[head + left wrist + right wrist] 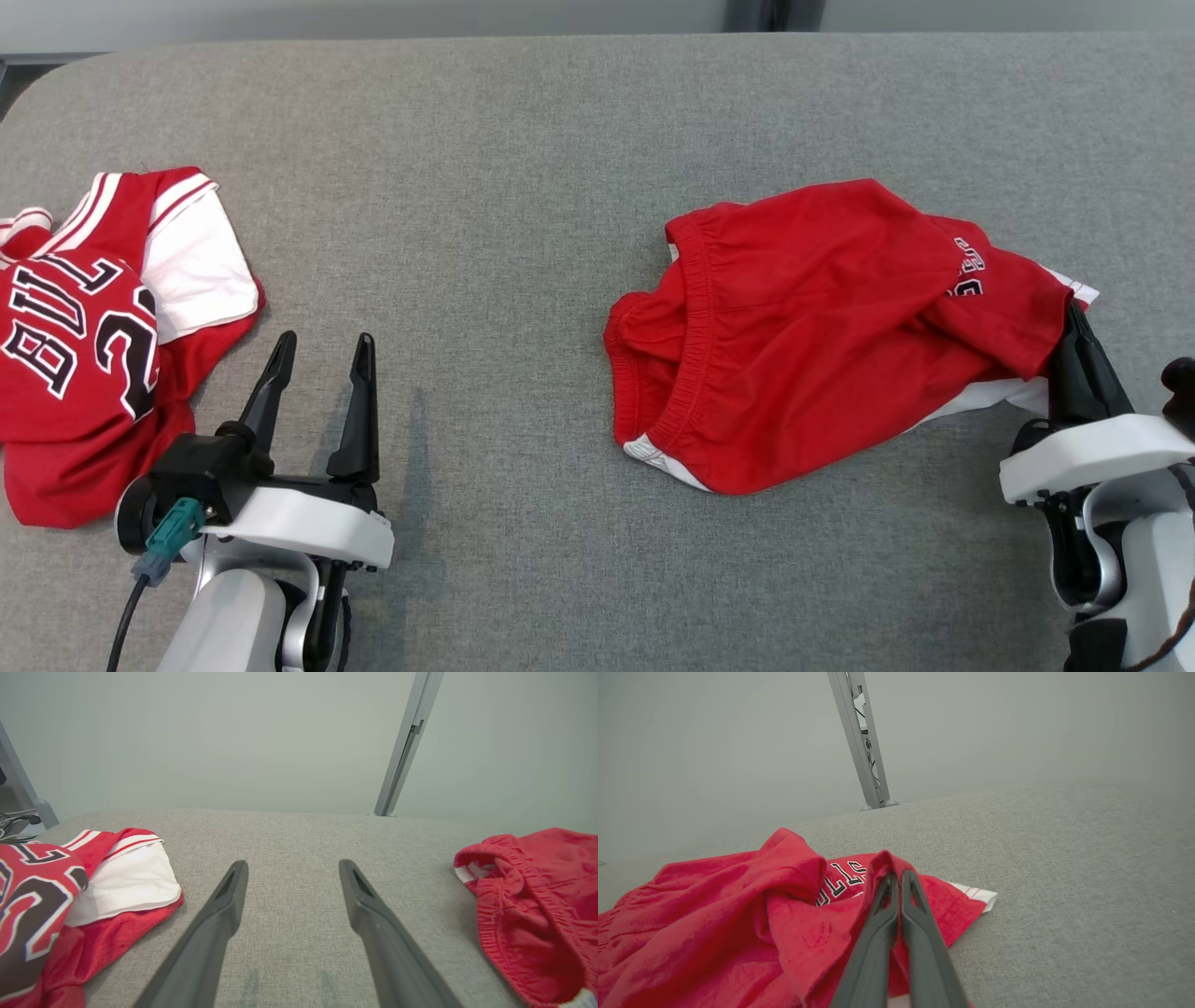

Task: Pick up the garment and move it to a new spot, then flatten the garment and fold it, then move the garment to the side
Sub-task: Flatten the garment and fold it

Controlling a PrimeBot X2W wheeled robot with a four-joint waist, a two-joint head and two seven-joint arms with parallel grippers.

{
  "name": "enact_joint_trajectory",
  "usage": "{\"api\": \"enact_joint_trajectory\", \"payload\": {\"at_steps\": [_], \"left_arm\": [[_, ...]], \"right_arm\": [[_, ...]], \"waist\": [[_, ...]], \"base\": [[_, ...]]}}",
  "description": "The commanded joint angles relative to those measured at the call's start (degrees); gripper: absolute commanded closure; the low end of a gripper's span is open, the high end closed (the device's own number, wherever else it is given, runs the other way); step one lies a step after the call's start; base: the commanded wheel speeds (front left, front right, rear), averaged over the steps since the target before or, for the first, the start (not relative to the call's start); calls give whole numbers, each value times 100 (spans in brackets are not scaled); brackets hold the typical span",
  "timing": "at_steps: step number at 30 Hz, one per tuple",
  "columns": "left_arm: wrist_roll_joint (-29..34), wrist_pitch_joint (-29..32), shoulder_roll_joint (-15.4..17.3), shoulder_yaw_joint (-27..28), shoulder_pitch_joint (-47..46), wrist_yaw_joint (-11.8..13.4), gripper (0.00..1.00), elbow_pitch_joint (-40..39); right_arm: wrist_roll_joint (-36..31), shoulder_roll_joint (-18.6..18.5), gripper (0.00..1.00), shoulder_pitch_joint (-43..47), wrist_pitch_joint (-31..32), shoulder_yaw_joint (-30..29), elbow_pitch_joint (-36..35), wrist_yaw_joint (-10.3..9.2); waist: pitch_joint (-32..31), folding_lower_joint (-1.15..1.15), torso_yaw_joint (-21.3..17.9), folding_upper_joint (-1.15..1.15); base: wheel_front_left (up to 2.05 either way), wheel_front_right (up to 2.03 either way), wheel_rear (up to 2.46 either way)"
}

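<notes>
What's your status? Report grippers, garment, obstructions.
Right gripper shut on red shorts, at an edge. Left gripper open, over table. Shorts crumpled, not flattened. Jersey far left, apart.

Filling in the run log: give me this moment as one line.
right gripper: shut on shorts edge | left gripper: open, empty | jersey: crumpled at left

The crumpled red-and-white basketball jersey [75, 373] bears black, white-edged letters "BUL" above a number beginning "2". The red fabric shorts [803, 345], well apart from the jersey, show "LLS" near one hem.
</notes>
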Motion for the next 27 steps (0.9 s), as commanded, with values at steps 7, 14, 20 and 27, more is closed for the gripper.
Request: {"api": "enact_joint_trajectory", "payload": {"at_steps": [7, 14, 20, 27], "left_arm": [[11, -16, 0, 6, -145, -17, 0, -35], [10, -22, -28, 18, -109, -3, 0, -2], [22, -24, -5, 44, 28, 10, 0, 34], [46, -26, 52, 43, 227, 36, 0, 43]], "right_arm": [[-175, -127, 100, -606, -297, -148, 792, 1], [-301, -170, 0, -652, -593, -87, 1080, 1], [-515, -146, 0, -230, -745, 108, 560, 1], [-681, -98, 0, 426, -608, 333, -260, 1]], "waist": [[136, 0, 72, 0], [71, 0, 37, 0], [-154, 0, -66, 0], [-472, 0, -175, 0]], "base": [[0, 0, 0], [0, 0, 0], [0, 0, 0], [0, 0, 0]]}}
